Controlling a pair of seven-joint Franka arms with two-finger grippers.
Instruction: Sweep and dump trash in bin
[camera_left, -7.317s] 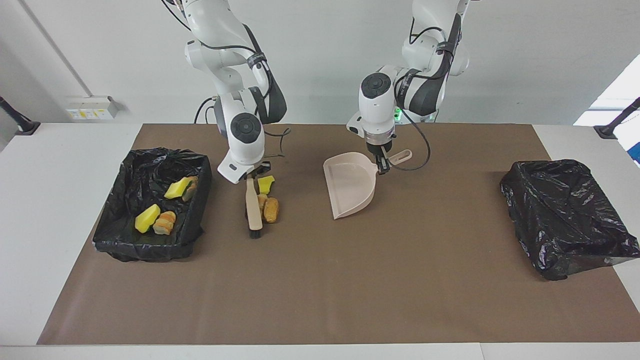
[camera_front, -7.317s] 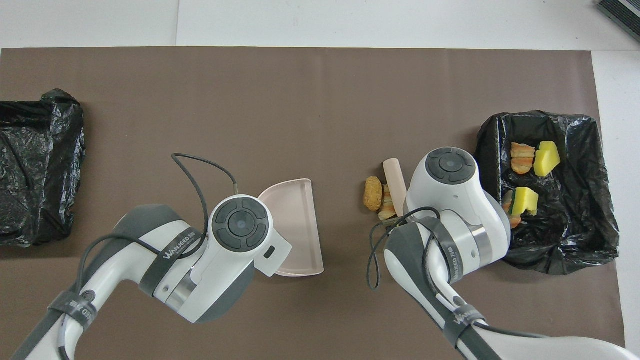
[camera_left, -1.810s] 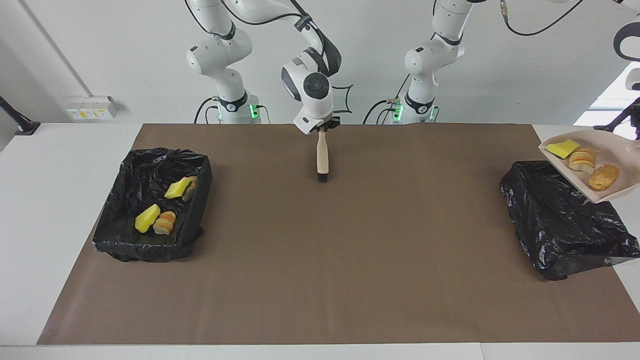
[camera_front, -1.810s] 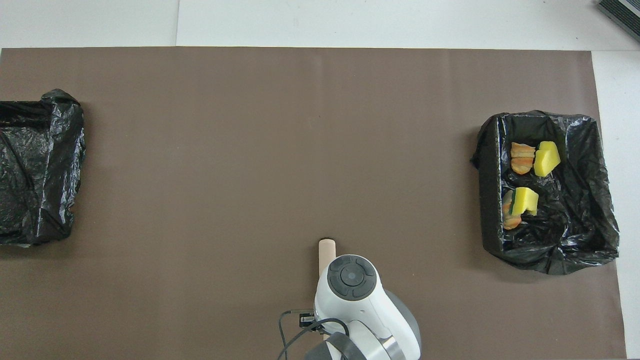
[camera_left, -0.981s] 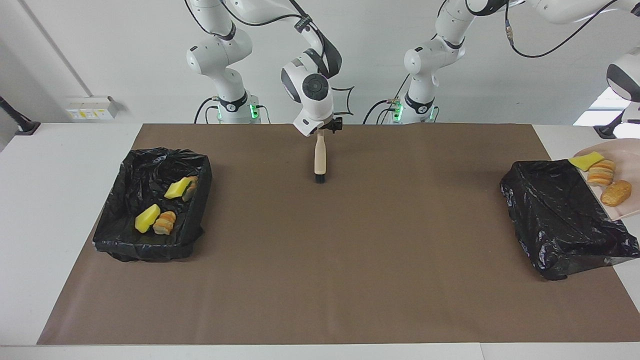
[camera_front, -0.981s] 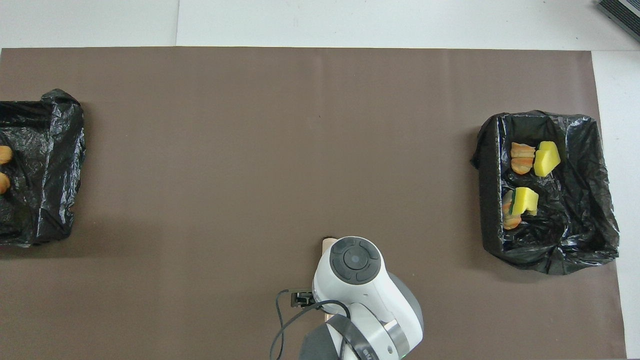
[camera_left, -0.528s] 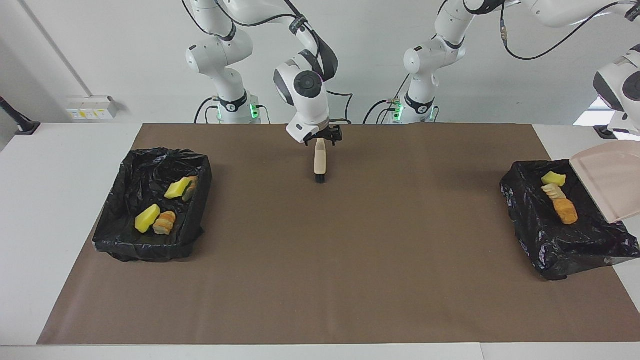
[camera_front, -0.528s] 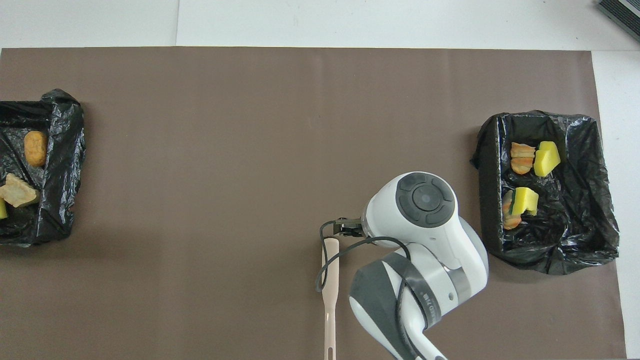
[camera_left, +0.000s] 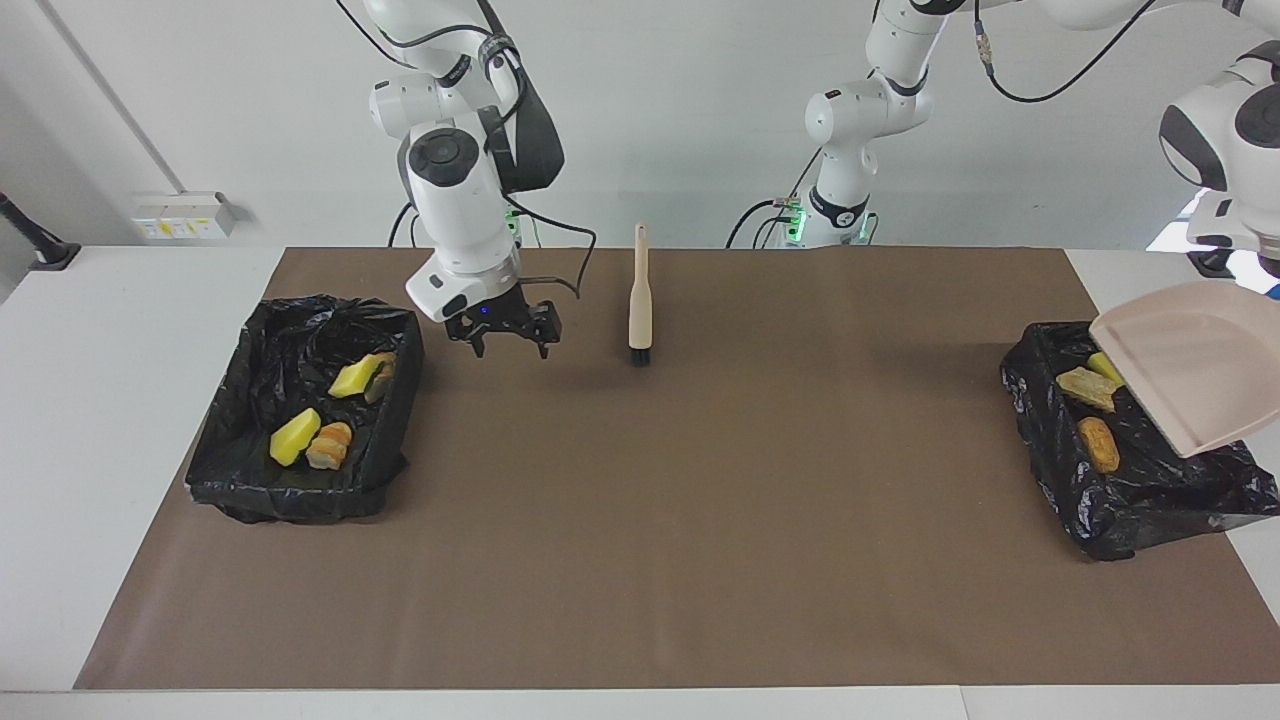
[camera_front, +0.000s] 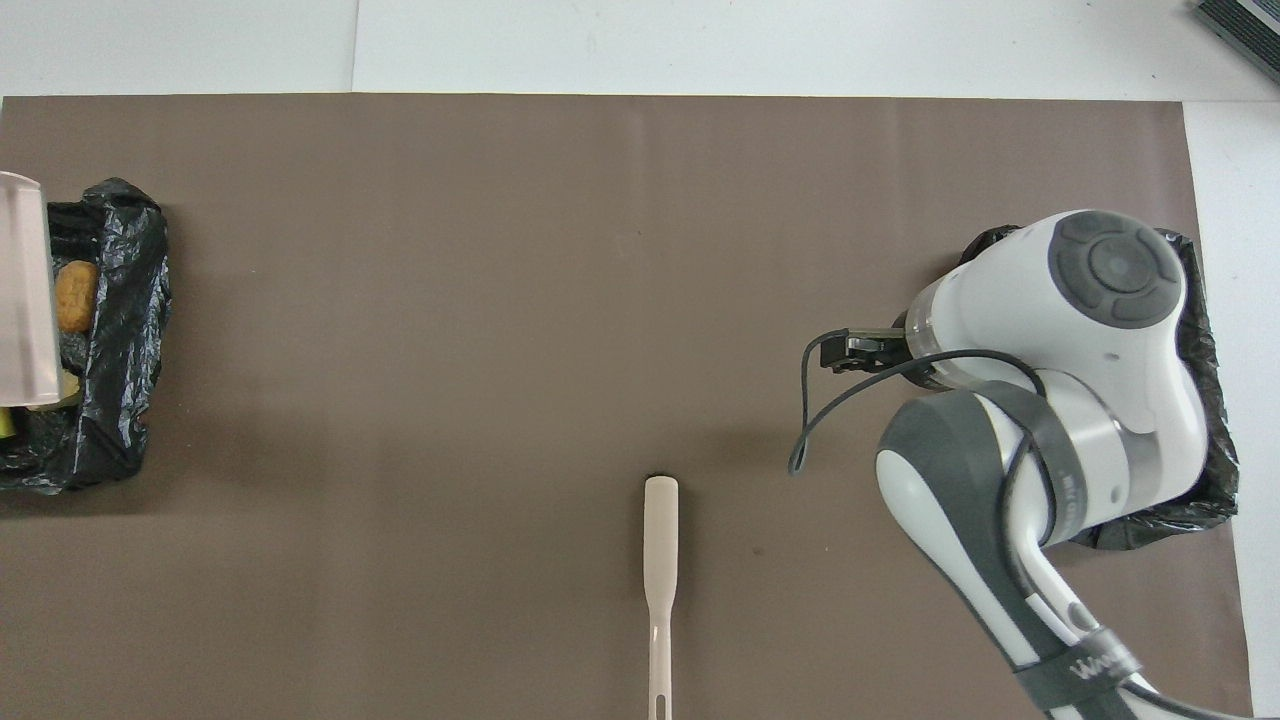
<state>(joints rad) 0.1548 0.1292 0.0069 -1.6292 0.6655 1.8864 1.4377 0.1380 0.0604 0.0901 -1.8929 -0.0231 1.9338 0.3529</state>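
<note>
facing view: two white arms at a white table (camera_left: 120, 450) covered by a brown paper mat (camera_left: 640, 560)
right gripper (camera_left: 503, 338): up in the air over the mat, just beside the black-bag-lined bin (camera_left: 300, 490) at the right arm's end; fingers spread wide, nothing between them
left gripper (camera_left: 1270, 268): mostly cut off at the frame edge, over the other bag-lined bin (camera_left: 1150, 505) at the left arm's end; closed, carrying the beige plastic dustpan (camera_left: 1190, 365) from above
dustpan: aloft and tilted, lip lowest and pointing down into that bin, pan bare inside
trash, left arm's end: lying in the bin by the pan's lip; a yellow sponge scrap (camera_left: 1104, 366), a tan crusty lump (camera_left: 1088, 388) and an orange-brown lump (camera_left: 1098, 444)
trash, right arm's end: in the bin there; two yellow sponge pieces (camera_left: 355, 377) (camera_left: 295, 437), each touching a tan bread-like lump (camera_left: 330, 447)
beige long-handled brush (camera_left: 640, 300): flat on the mat midway between the bins, near the robots' edge, black bristles away from the robots, touched by nothing
overhead view: brush (camera_front: 660, 560) alone on the mat; right gripper (camera_front: 855, 352) out beside its bin (camera_front: 1205, 450), wrist covering most of it; dustpan (camera_front: 25, 290) over the other bin (camera_front: 115, 330), orange-brown lump (camera_front: 72, 295) showing beside it
</note>
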